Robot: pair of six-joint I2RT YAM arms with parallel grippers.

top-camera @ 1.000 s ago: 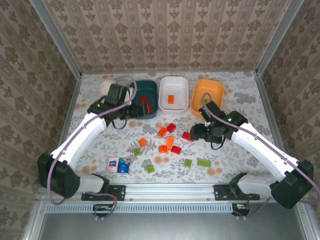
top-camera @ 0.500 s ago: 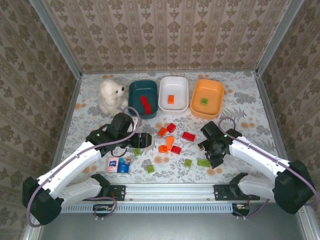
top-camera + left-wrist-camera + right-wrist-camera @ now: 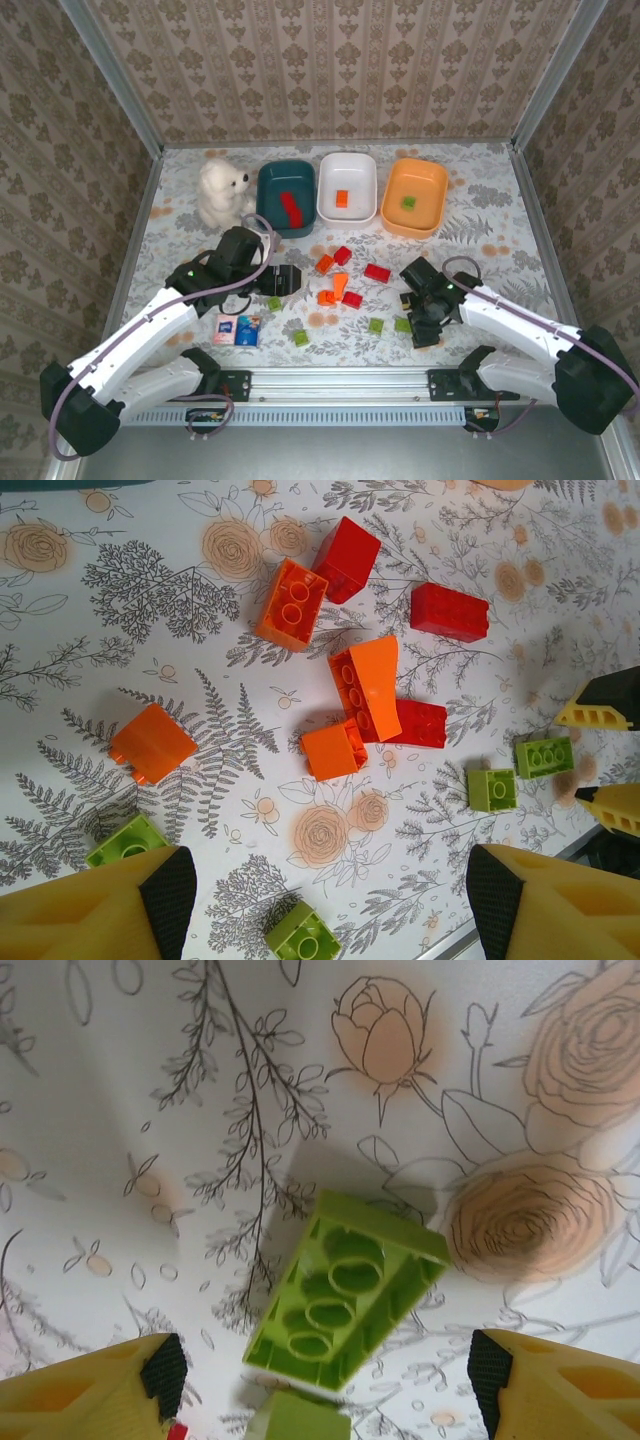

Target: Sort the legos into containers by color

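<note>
The teal bowl [image 3: 270, 185] holds a red brick, the white bowl [image 3: 364, 170] an orange one, the orange bowl [image 3: 432, 188] a green one. Loose legos lie mid-table: orange [image 3: 291, 605], red [image 3: 449, 611] and lime green [image 3: 492, 789] bricks. My left gripper [image 3: 285, 280] hangs open above the table at the pile's left edge; between its fingertips [image 3: 165, 890] lies bare cloth, with a green brick [image 3: 302, 935] at the frame's bottom edge. My right gripper [image 3: 420, 322] is open, low over an oblong green brick [image 3: 345, 1305] lying studs-down between its pads [image 3: 488, 1365].
A white plush bear [image 3: 222, 190] sits left of the teal bowl. A blue-and-pink packet [image 3: 237, 329] lies at the front left. A metal rail [image 3: 340, 380] runs along the near edge. The right gripper's yellow fingers [image 3: 600, 708] show close to the green bricks.
The left arm drew back from the teal bowl to the pile's left side, uncovering the bear. The right arm came forward from beside the red brick down over the front green bricks.
</note>
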